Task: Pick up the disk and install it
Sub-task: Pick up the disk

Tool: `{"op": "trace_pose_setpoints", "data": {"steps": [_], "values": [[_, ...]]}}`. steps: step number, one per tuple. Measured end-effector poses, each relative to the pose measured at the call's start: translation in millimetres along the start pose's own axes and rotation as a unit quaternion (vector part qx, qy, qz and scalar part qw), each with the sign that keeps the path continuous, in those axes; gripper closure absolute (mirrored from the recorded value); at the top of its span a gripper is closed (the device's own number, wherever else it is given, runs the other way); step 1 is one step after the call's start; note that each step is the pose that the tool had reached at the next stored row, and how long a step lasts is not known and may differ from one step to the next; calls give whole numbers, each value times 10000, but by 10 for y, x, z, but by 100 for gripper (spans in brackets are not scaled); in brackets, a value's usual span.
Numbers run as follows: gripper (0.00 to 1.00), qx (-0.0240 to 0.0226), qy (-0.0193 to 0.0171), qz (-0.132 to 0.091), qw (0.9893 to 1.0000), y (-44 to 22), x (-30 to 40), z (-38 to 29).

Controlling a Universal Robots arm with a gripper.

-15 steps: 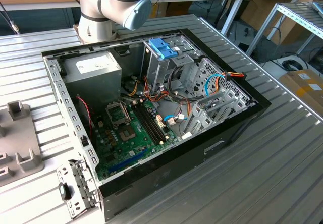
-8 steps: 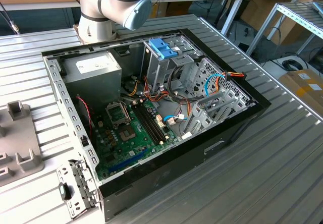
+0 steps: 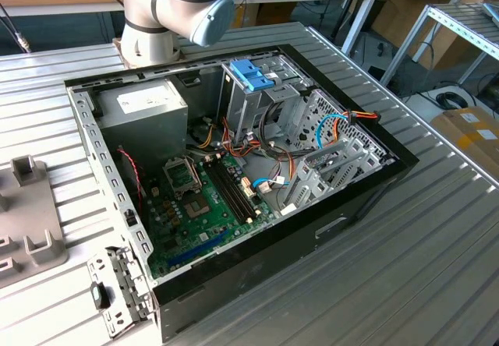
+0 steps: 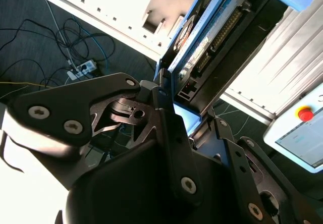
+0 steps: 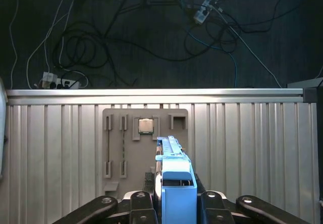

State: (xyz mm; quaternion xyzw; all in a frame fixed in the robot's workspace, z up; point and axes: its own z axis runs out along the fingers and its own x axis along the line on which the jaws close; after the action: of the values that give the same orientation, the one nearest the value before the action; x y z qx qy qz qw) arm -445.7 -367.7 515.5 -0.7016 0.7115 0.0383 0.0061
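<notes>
The exterior view looks down at a slant from well off onto the open computer case (image 3: 257,167) on the ribbed table (image 3: 437,268). Both wrist views sit close behind the gripper (image 5: 176,206), facing out along it from different angles; they share the disk (image 5: 174,178) in its grasp and the cabled floor (image 5: 126,32) beyond

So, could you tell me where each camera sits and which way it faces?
Exterior view: off the arm, looking down into the open computer case on the ribbed table; the arm's joints show behind the case.
First wrist view: on the wrist, looking past the gripper and the disk it holds to a grey fixture on the table; gripper links show.
Second wrist view: on the wrist, close behind the gripper, looking along the disk; dark gripper links show.
Shared: both wrist views show the gripper, the disk and floor cables.
</notes>
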Motion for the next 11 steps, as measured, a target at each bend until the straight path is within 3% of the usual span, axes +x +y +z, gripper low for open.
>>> {"op": "trace_pose_setpoints", "data": {"steps": [11], "values": [[63, 0, 0, 0, 10000, -5, 36, -2]]}}
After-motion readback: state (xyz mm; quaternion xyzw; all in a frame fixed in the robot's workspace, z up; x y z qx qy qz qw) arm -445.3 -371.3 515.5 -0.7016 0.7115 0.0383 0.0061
